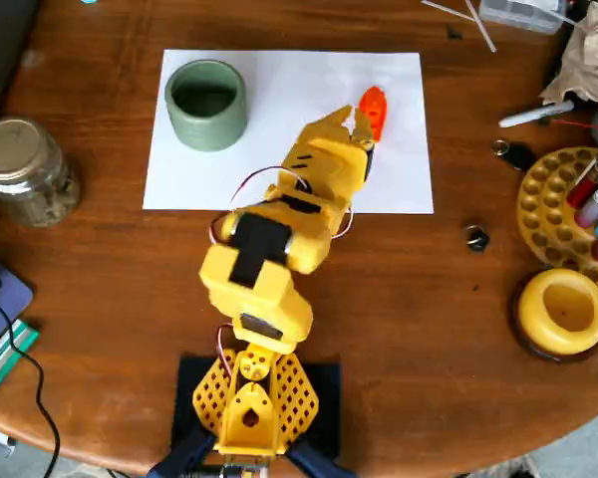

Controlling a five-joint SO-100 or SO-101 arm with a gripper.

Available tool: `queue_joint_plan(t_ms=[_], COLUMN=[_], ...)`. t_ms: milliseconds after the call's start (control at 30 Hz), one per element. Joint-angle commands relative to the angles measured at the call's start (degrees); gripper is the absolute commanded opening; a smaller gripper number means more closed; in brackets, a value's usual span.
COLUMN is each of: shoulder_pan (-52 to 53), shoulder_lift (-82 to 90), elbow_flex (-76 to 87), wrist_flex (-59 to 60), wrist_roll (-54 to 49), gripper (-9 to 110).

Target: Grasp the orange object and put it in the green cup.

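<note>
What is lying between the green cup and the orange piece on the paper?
In the overhead view, white paper lies between the green cup and the orange piece; the yellow gripper reaches over it.

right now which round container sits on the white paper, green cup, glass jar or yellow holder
The short sage-green cylindrical cup. It stands on the white paper sheet; the glass jar and yellow round holder rest on bare wood.

No text, label, brand, number or sign can be read anywhere in the overhead view. The white sheet of paper (pixel 279 149) is blank on its visible surface, the green cup (pixel 206 104) at about 11 o'clock carries no marking, and the glass jar (pixel 25 169) at 9 o'clock shows no legible label. The pens in the holder (pixel 563 204) at 3 o'clock are too small to read.
</note>
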Motion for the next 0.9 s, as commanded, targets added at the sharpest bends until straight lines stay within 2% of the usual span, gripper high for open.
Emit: queue_joint_plan(t_ms=[0,267,467,867], shoulder_pan=[2.5,3.0,0.6,-1.3], shoulder_lift=[-1.1,-7.8,-13.2,-22.9], elbow_flex=[-2.4,-6.3,-8.3,-17.5], wrist_flex=[-2.2,-3.9,-7.4,-7.4], wrist_roll=[-1.3,-2.2,-2.3,-3.0], gripper=[0,0,14,20])
